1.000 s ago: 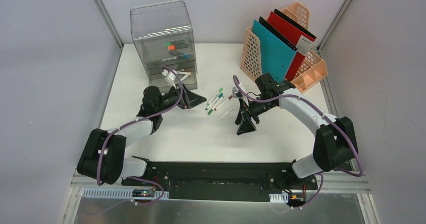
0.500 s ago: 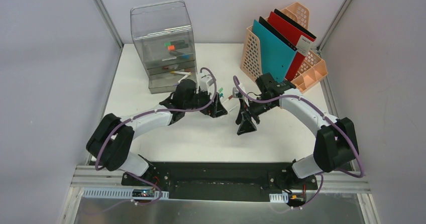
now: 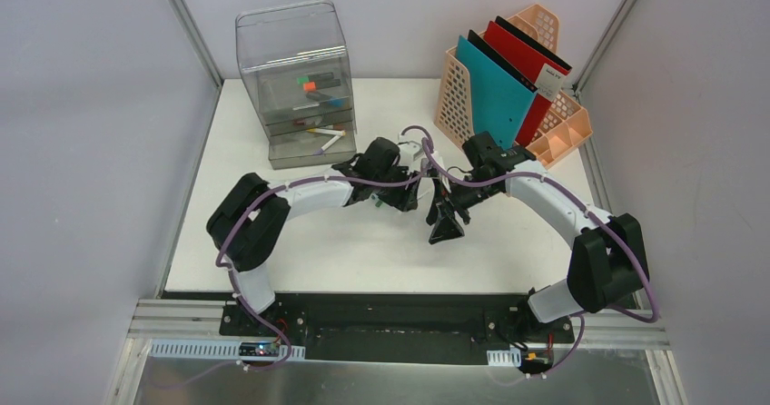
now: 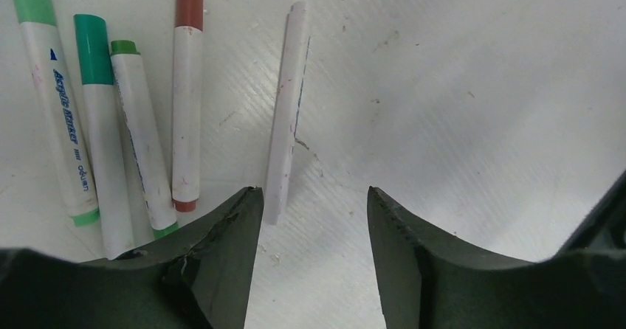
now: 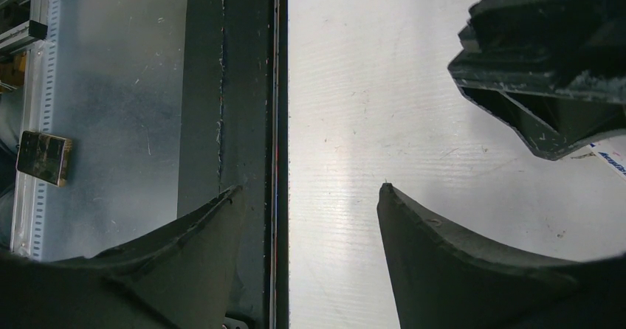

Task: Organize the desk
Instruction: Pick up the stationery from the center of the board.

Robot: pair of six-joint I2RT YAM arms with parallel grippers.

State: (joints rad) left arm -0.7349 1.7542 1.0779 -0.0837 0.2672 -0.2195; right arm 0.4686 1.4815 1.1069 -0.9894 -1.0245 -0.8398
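Observation:
The desk point(image 3: 300, 242) is a white tabletop with loose markers lying in its middle. My left gripper point(image 3: 409, 196) hangs low over them. In the left wrist view its jaws point(image 4: 314, 192) stand open, and the near end of a plain white marker point(image 4: 288, 108) lies just inside the left fingertip point(image 4: 247, 203), not gripped. To the left lie green-capped markers point(image 4: 100, 122) and a red-capped one point(image 4: 187, 108). My right gripper point(image 3: 445, 228) stands close beside the left one, pointing at the near edge. It is open point(image 5: 310, 189) with nothing between its fingers.
A clear plastic drawer box point(image 3: 295, 78) holding markers stands at the back left. A peach file rack point(image 3: 545, 123) with teal and red folders is at the back right. The black rail point(image 3: 381, 319) runs along the near edge. The left gripper body point(image 5: 546, 85) shows in the right wrist view.
My left arm has swung right, from the drawer box to the loose markers, and its jaws have narrowed somewhat. The right arm has not moved.

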